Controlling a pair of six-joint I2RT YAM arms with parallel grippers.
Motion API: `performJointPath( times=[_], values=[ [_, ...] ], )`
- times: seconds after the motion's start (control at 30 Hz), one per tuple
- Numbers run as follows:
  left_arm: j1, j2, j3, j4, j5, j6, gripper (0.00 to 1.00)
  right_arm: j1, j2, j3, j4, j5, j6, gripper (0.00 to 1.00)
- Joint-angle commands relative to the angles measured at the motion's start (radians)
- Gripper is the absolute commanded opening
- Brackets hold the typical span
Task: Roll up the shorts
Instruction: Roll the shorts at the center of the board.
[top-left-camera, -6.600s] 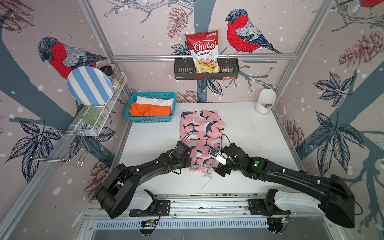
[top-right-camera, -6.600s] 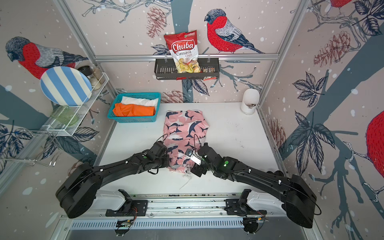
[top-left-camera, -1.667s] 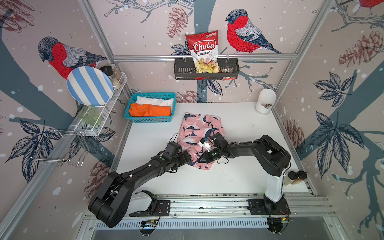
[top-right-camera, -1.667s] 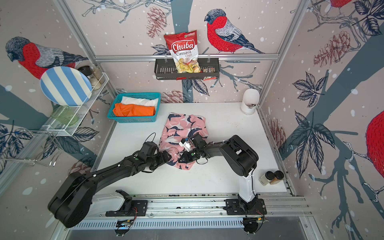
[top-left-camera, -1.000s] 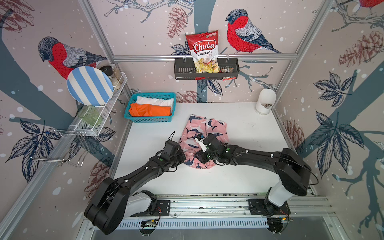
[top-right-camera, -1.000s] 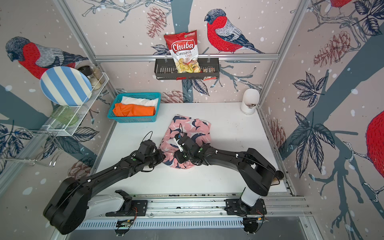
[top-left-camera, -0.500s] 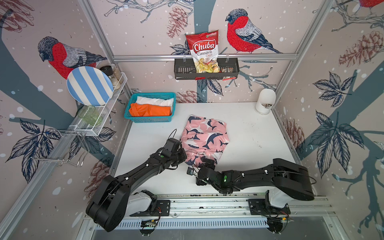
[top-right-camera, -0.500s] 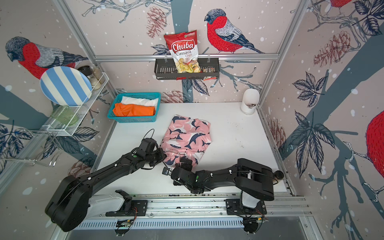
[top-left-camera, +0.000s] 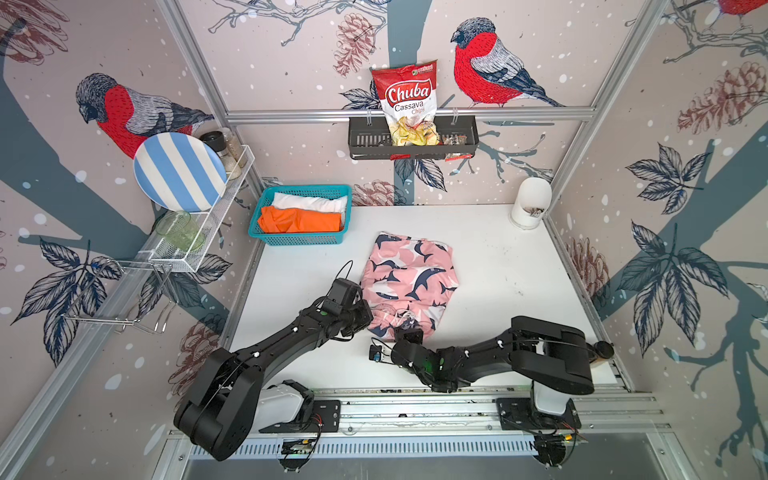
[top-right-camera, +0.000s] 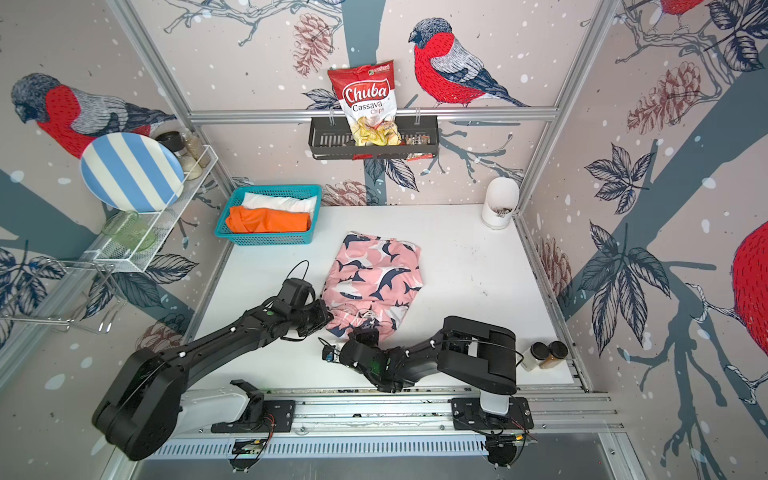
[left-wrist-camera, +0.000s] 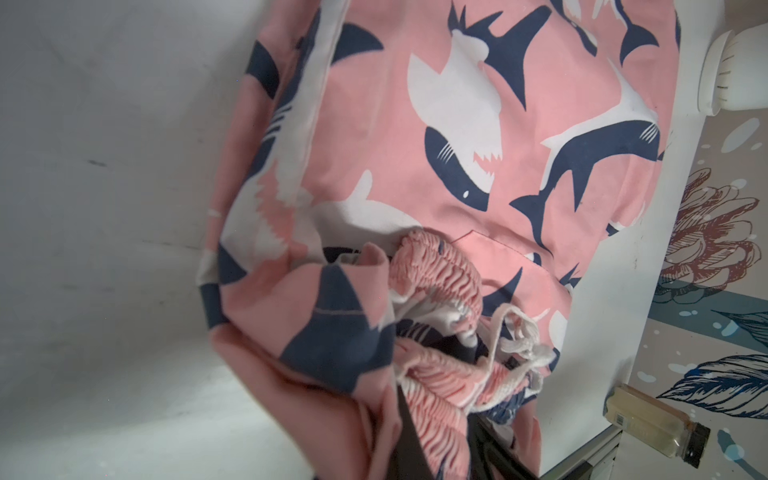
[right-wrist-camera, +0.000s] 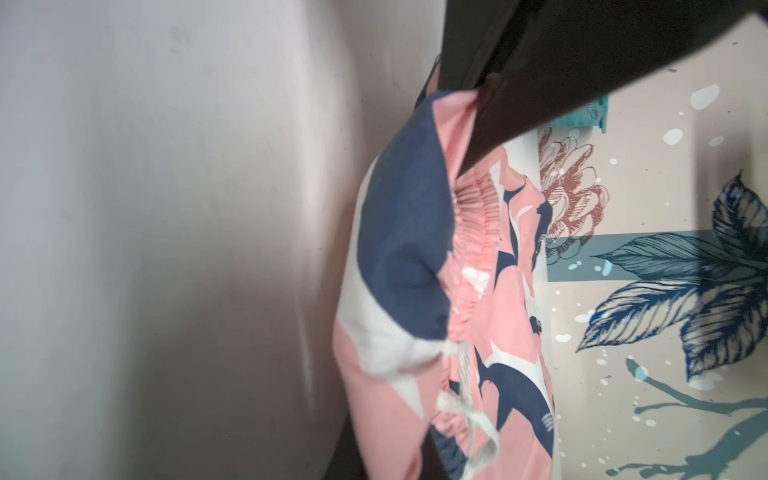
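Note:
The pink shorts (top-left-camera: 409, 274) (top-right-camera: 374, 274) with navy-and-white sharks lie mid-table, their gathered waist and white drawstring (left-wrist-camera: 519, 340) bunched at the near end. My left gripper (top-left-camera: 368, 318) (left-wrist-camera: 436, 449) is at the waist's left corner, shut on folds of the cloth. At the waist's near edge my right gripper (top-left-camera: 409, 332) (right-wrist-camera: 386, 457) is shut on the pink cloth too. The orange shorts (top-left-camera: 299, 220) and the white shorts (top-left-camera: 311, 203) lie folded in the teal basket (top-left-camera: 299, 240) at the back left.
A white cup (top-left-camera: 530, 203) stands at the back right corner. Two spice jars (top-right-camera: 544, 355) stand at the near right edge. A wire shelf (top-left-camera: 199, 232) with a striped plate (top-left-camera: 178, 172) juts from the left wall. A rack (top-left-camera: 411, 137) with a chips bag hangs on the back wall.
My right gripper came down at the near edge of the shorts and shut on the waist. The shorts now lie shorter. The left gripper hardly moved.

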Motion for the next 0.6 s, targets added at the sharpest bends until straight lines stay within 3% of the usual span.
performJointPath(
  times=[0.0, 0.17, 0.23, 0.33, 0.4, 0.57],
  values=[
    [0.01, -0.025, 0.005, -0.051, -0.068, 0.034, 0.2, -0.014, -0.037, 0.07, -0.23, -0.162, 0.264, 0.0],
    [0.013, -0.122, 0.041, -0.183, -0.189, 0.065, 0.55, -0.109, -0.079, 0.148, -0.392, -0.583, 0.527, 0.0],
    [0.013, -0.164, 0.051, -0.216, -0.219, 0.067, 0.63, -0.156, -0.086, 0.154, -0.393, -0.786, 0.614, 0.0],
    [0.013, -0.2, 0.079, -0.258, -0.237, 0.078, 0.68, -0.272, -0.107, 0.09, -0.238, -1.121, 0.815, 0.0],
    [0.013, -0.205, 0.093, -0.274, -0.236, 0.085, 0.69, -0.338, -0.099, 0.04, -0.11, -1.249, 0.965, 0.0],
    [0.013, -0.159, 0.104, -0.238, -0.162, 0.099, 0.69, -0.463, 0.042, 0.038, 0.015, -1.426, 1.248, 0.0]
  ],
)
